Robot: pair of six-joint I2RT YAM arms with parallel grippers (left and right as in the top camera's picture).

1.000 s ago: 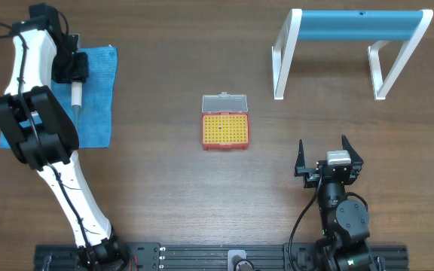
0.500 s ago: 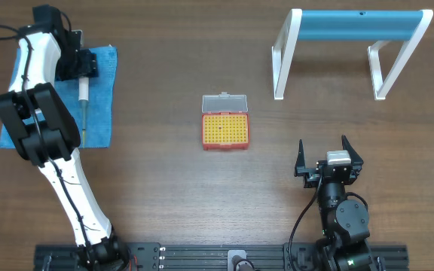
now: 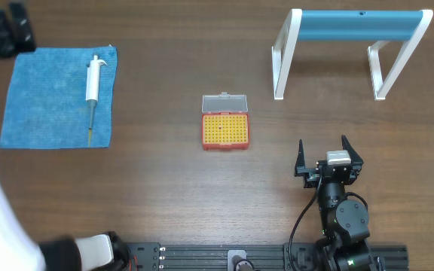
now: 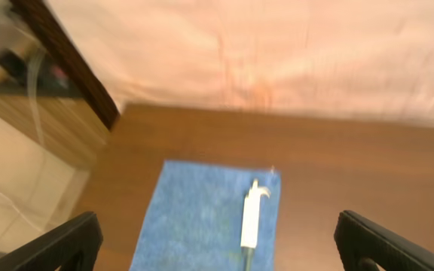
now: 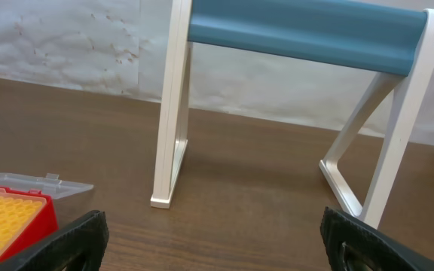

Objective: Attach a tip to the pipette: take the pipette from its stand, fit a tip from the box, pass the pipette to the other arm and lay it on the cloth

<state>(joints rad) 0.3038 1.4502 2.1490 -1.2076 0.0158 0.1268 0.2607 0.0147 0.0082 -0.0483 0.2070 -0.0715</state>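
Seemingly finished: tipped pipette (image 3: 93,75) lies on cloth (image 3: 44,105) beneath wide, empty left claw (image 4: 217,220); right claw (image 3: 322,143) wide, empty.

Pipette (image 3: 93,79) lying on blue cloth (image 3: 44,105)
It is lying along the right edge, upper left; open tip box (image 3: 225,129) is sitting centre.
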